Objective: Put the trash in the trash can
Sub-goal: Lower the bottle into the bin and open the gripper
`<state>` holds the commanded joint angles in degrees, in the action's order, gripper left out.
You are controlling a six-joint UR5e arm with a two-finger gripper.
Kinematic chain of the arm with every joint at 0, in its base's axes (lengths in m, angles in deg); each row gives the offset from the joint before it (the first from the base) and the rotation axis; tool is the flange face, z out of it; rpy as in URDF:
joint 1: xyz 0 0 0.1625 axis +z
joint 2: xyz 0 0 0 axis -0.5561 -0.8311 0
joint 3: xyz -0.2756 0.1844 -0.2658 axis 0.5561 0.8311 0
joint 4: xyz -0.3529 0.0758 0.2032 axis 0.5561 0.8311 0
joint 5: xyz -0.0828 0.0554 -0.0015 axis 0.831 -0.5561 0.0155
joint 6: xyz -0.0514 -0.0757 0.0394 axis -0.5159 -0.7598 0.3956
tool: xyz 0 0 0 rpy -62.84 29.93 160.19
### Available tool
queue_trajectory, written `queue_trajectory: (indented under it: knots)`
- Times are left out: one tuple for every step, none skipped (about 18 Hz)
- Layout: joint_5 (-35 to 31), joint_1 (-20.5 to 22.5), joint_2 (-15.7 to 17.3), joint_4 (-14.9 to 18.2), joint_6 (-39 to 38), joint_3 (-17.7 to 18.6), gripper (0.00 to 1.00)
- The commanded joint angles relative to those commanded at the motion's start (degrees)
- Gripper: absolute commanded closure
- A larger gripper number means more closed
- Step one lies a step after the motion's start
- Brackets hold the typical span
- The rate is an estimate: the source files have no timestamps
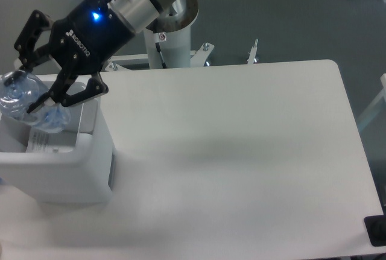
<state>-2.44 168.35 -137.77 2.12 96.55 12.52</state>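
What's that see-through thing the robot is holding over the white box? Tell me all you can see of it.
It is a crushed clear plastic bottle, crumpled and glinting, with a blue patch at its lower end. It lies tilted, held between the fingers of the black tool, over the open top of the white bin at the table's left edge. Its lower end is still above the bin's rim, over a white packet lying inside. Whether it touches the packet cannot be told.
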Motion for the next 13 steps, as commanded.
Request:
queue_trajectory:
  knots:
    - [0.00, 0.00, 0.52, 0.00, 0.79, 0.88, 0.73]
    - [-0.09, 0.00, 0.88, 0.00, 2.01, 1.76, 0.72]
    - [0.00, 0.00, 1.32, 0.00, 3.16, 2.72, 0.68]
    - [0.00, -0.09, 1.84, 0.00, 4.04, 3.34, 0.62]
    - [-0.09, -0.44, 2.28, 0.00, 4.31, 3.61, 0.59]
    - [-0.17, -0.53, 2.90, 0.09, 4.40, 3.96, 0.55]
    - [-0.09, -0.53, 3.16, 0.09, 4.40, 4.22, 0.37]
    - [-0.09, -0.61, 3.78, 0.09, 4.31, 4.31, 0.19]
    - [-0.17, -0.62, 3.96, 0.09, 4.22, 4.32, 0.07]
    - [-0.09, -0.62, 4.31, 0.09, 4.14, 4.32, 0.00]
    - [-0.17, -0.62, 4.31, 0.09, 4.14, 4.32, 0.00]
    - [-0.18, -0.62, 4.31, 0.09, 4.14, 4.32, 0.00]
    - [-0.18, -0.62, 4.31, 0.09, 3.96, 4.23, 0.00]
